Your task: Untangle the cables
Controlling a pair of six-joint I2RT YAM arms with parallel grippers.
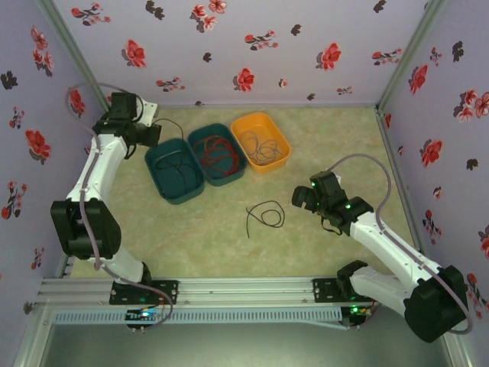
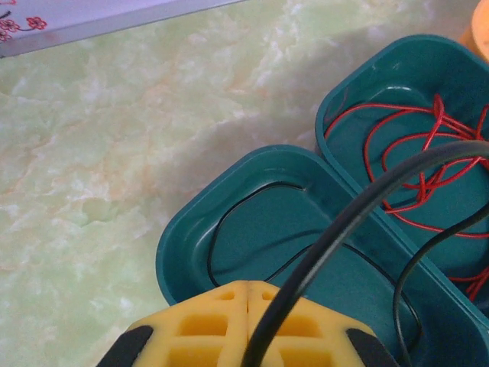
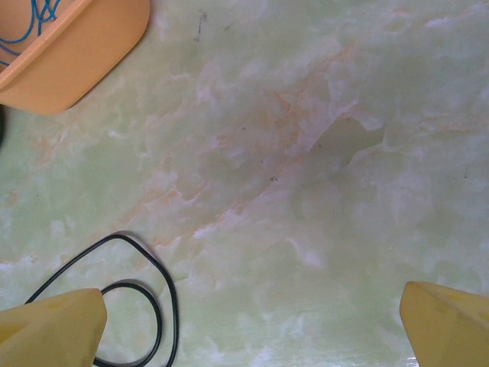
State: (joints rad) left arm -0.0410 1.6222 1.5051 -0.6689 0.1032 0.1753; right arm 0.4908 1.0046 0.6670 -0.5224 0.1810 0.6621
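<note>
While right claw (image 1: 304, 199) hangs wide open just beside thin black cable loop (image 3: 116, 236) on pale-green marbled tabletop (image 3: 306, 153), straddle one strand before pinching; left claw (image 2: 248, 290) closed, well away.

Two teal plastic tubs (image 2: 183, 237) (image 2: 344, 92) and one orange plastic tub (image 3: 76, 53) are sitting. Two thin black cables (image 3: 116, 237) (image 2: 209, 256), one red cable (image 2: 437, 115) and one blue cable (image 3: 42, 17) are lying.

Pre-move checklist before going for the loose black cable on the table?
1. Right gripper open: ok.
2. Loose black cable lying on the table: ok.
3. Cable lined up between the jaws: not ok, it sits beside one finger.
4. Left gripper shut, by the left teal tray: ok; holding anything: yes, a black cable.
5. Red cable in the middle teal tray: ok.
</note>
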